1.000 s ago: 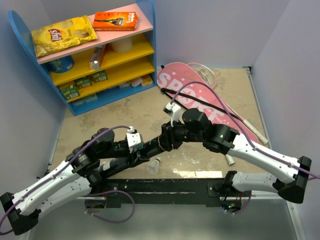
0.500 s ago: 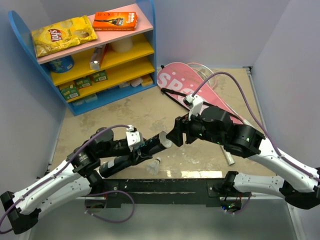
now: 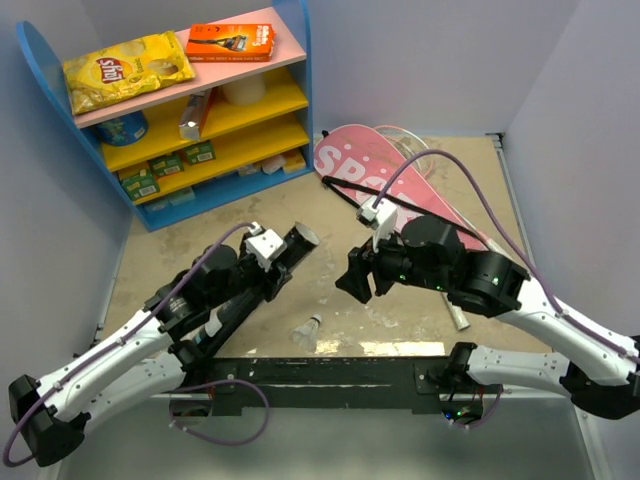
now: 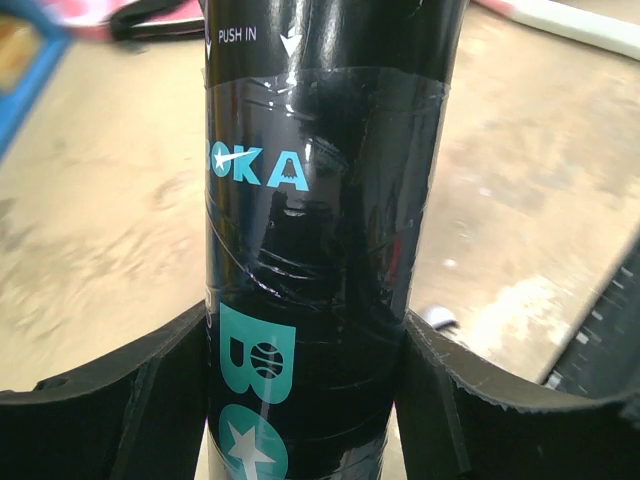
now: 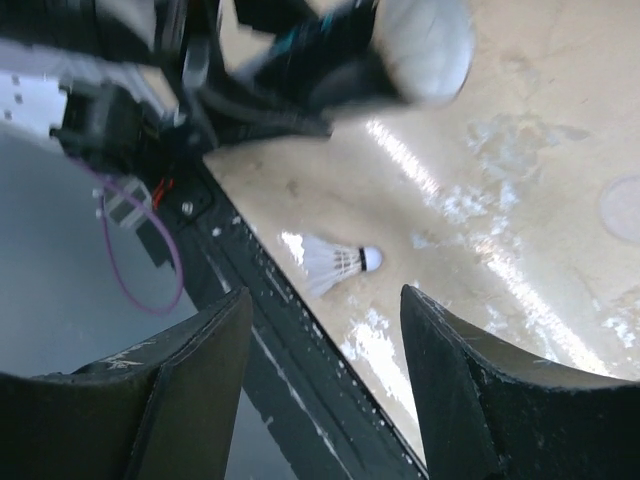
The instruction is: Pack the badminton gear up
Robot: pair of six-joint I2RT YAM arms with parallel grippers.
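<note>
Tube [image 4: 322, 230] sits clenched mid-body in your left gripper [image 4: 306, 338]: stiff, glossy, likely slippery. Your right gripper [image 5: 320, 305] hangs spread and empty; well below its fingertips a shuttlecock [image 5: 335, 262] lies on the worktop [image 5: 530, 200]. It looks featherlight and crushable, so take its cork.

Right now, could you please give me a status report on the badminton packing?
Left gripper shut on black tube, tube tilted up. Right gripper open, empty, pointed at shuttlecock lying loose. Nothing between them.
</note>
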